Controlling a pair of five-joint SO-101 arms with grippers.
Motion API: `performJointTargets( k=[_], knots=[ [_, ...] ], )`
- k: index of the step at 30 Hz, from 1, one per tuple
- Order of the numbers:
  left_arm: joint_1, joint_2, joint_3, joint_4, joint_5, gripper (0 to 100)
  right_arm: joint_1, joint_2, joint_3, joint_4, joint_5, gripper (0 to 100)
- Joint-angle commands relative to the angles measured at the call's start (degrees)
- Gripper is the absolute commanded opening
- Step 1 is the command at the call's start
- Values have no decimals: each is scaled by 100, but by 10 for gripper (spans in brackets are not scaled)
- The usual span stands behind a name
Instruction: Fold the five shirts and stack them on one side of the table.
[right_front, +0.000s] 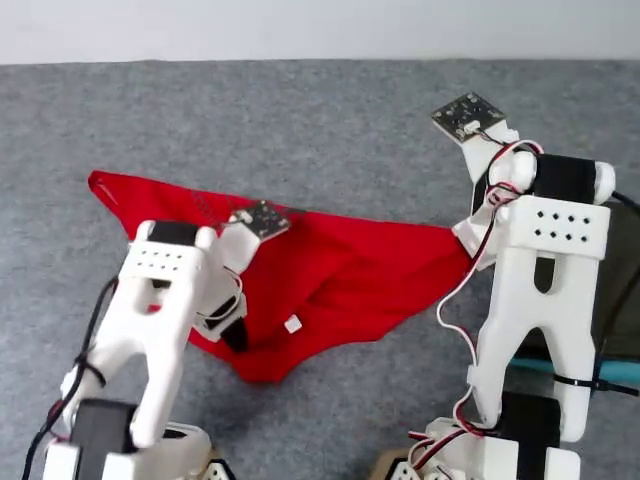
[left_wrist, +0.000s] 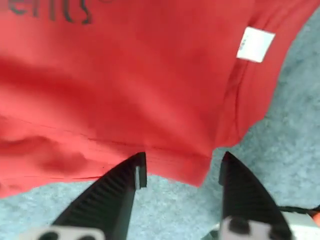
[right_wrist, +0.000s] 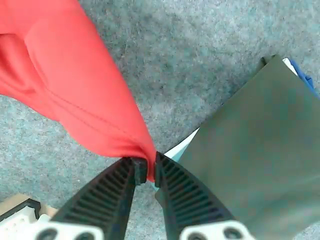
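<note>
The right gripper (right_wrist: 146, 171) is pinched tight on one corner of the red shirt (right_front: 340, 270), with the cloth drawn to a point between its closed jaws. The left gripper (left_wrist: 182, 172) stands with its jaws apart, straddling the shirt's hem without clamping it. The edge of the cloth lies between the fingertips and just beyond them, and a white tag (left_wrist: 255, 44) is sewn a little farther in. From these two places the shirt spreads across the middle of the grey tabletop (right_front: 300, 120). Its long axis runs from the left side, angled slightly toward the far edge, across to the corner in the right arm's grip. A loose bulge sags toward the near edge by the arm bases, and the cloth lies rumpled rather than flat. The coming move seems to turn on that hem: it lies straight ahead of the left gripper, the nearer of the two, so a short advance and a squeeze should give a second hold. Just beside the right gripper, toward the right edge, sits the stack of folded shirts (right_wrist: 250, 150), a dark olive one on top with white and blue edges showing beneath. That leaves little room on the right, and a careless pull there could disturb the stack. The open room lies toward the far edge and the far left corner.
</note>
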Motion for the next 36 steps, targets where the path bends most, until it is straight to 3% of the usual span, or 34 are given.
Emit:
performJointTargets(
  k=[1, 5, 14, 23, 27, 30, 36],
  knots=[
    [44, 422, -66, -308, -44, 243, 75, -277, -202, -22, 9, 10],
    [35, 800, -66, -668, -18, 225, 75, -277, -202, -22, 9, 10],
    [35, 958, -110, -800, -53, 6, 84, -277, -202, 57, 9, 10],
    [70, 958, -813, 44, -62, 11, 84, -277, -202, 57, 9, 10],
    [53, 967, -1051, 422, -158, 100, 84, -277, -202, 57, 9, 10],
    [35, 967, -1059, 448, -149, 156, 84, -277, -202, 57, 9, 10],
    [44, 1020, -998, 273, -149, 155, 84, -277, -202, 57, 18, 10]
  ],
)
